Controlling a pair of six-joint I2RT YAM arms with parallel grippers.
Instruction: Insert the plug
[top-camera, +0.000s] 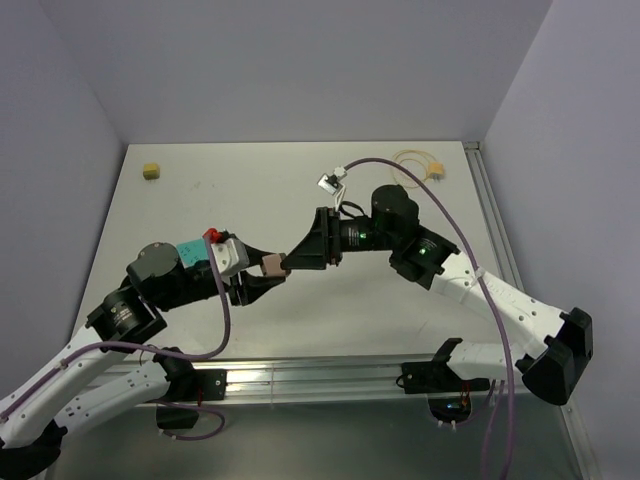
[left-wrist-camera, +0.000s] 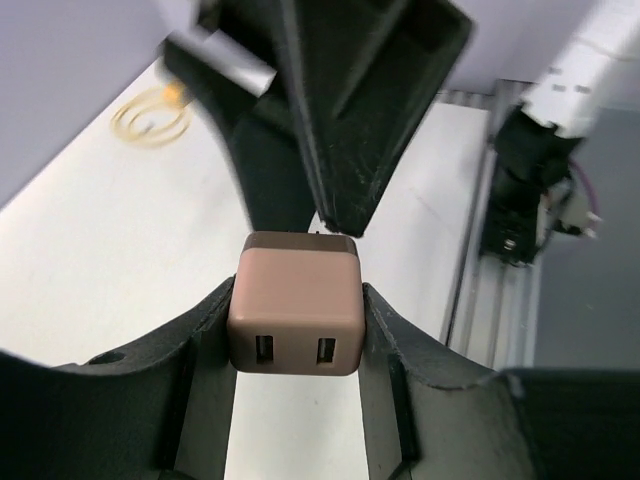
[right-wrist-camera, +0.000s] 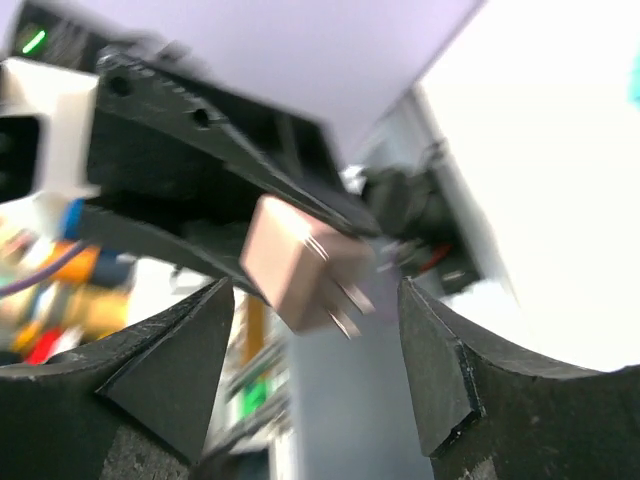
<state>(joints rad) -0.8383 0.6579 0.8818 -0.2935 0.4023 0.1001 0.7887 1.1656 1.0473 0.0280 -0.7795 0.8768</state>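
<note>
Left wrist: left hand (left-wrist-camera: 295, 312) clamps tan charger (left-wrist-camera: 293, 285).

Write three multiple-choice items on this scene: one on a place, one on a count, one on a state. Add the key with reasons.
1. Where on the table does the yellow plug with its looped cable lie?
A. far right corner
B. far left corner
C. near edge, between the arms' bases

2. How many slots show on the facing side of the tan block?
A. one
B. two
C. four

3. How do the right arm's fingers stand?
A. clamped on the block
B. open, one on each side of the block, touching neither side
C. shut on nothing

Key:
1 A: the top view shows the plug and its loop by the far right corner.
2 B: the left wrist view shows two slots side by side.
3 B: the right wrist view shows a gap at each finger, while the left arm's fingers grip the block.
</note>
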